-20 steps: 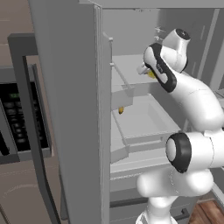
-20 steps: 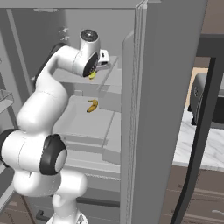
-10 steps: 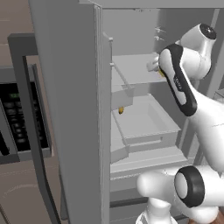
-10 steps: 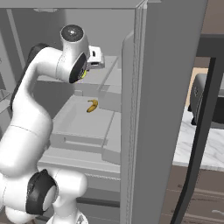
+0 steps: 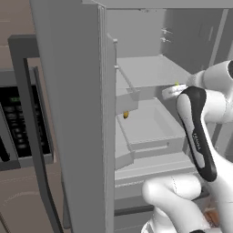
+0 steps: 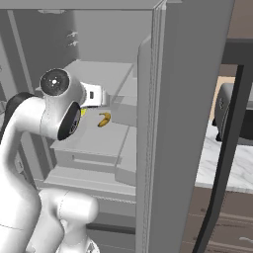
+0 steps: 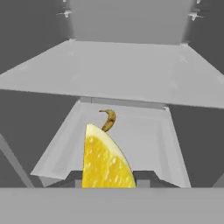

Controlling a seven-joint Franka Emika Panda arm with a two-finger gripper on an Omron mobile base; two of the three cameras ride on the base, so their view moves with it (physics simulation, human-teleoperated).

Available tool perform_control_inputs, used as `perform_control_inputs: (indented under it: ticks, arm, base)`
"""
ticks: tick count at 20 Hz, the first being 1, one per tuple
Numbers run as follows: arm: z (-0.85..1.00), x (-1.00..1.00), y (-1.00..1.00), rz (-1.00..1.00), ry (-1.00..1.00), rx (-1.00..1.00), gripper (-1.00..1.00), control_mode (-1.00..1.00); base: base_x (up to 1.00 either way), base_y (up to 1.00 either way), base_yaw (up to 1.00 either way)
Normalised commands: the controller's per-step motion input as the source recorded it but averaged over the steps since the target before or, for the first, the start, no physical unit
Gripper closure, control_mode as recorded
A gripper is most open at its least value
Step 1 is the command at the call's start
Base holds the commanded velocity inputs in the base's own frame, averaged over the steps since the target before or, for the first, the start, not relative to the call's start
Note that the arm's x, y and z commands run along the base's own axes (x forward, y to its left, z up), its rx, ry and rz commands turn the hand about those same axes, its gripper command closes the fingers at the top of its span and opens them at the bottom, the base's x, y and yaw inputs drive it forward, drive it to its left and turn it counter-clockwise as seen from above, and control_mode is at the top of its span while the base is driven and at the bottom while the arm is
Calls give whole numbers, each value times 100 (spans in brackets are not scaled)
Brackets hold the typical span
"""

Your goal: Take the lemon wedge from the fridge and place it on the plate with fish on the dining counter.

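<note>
Our two-finger claw [image 7: 109, 186] is clenched on the tiny bright yellow lemon wedge [image 7: 105, 161], which stands upright between its dark tips, raised clear of the shelves inside the tall grey fridge [image 5: 82, 113]. Beyond the wedge, deeper in the fridge, a small darker orange-yellow curved bit [image 7: 109, 119] lies in a pale grey drawer tray [image 7: 144, 140] that sits below a flat grey shelf [image 7: 127, 70]. From the right base camera, the wedge [image 6: 83, 112] peeks out yellow beside our white arm [image 6: 54, 113], just left of the curved bit [image 6: 104, 119], with the fridge's open door [image 6: 188, 123] to the right.
</note>
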Motion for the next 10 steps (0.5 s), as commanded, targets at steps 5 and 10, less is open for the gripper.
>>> perform_control_inputs:
  ticks: [5,10]
  arm:
    - [-1,-7,0,0,-3,0,100,-100]
    - [-8,-31,0,2,2,0,100,-100]
  base:
    - [0,0,0]
    - [0,0,0]
